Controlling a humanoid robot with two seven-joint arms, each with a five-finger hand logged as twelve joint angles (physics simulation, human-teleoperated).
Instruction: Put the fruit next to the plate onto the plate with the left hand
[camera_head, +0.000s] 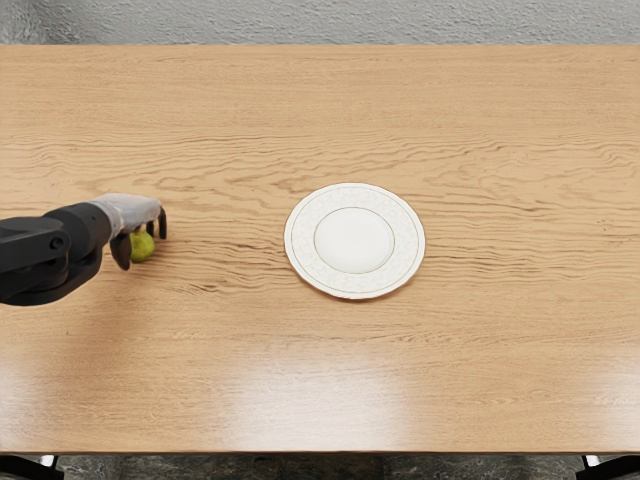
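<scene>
Wood-grain table (480, 120) filled the view, pale tan, with glare along the near edge. Left arm (40, 255), dark-cased, entered from the left edge at mid height. No right arm seen.

White plate (302, 240) sat near the table's centre, with a patterned rim and nothing on it.

Left hand (135, 222), grey-backed, was well apart from the plate, out to its left. It was cupped downward. Dark fingertips (161, 229) curled over the far side of the fruit (144, 246), and the thumb (121, 252) was on the near-left side. The hand was round the fruit. Whether it had closed on it, and how firmly, could not be told.

The fruit was small, round and yellow-green, mostly hidden under the palm. It lay well left of the plate. Whether it was touching the wood or just clear of it could not be told.

Risks, as judged:
- A round fruit in a shallow hold may squirt out between thumb and fingers on the lift.
- The carry to the plate is long, so a loose hold may drop the fruit short and let it roll.
- A high release may bounce the fruit off the smooth plate.
- A low approach may knock the rim and shift the plate.
</scene>
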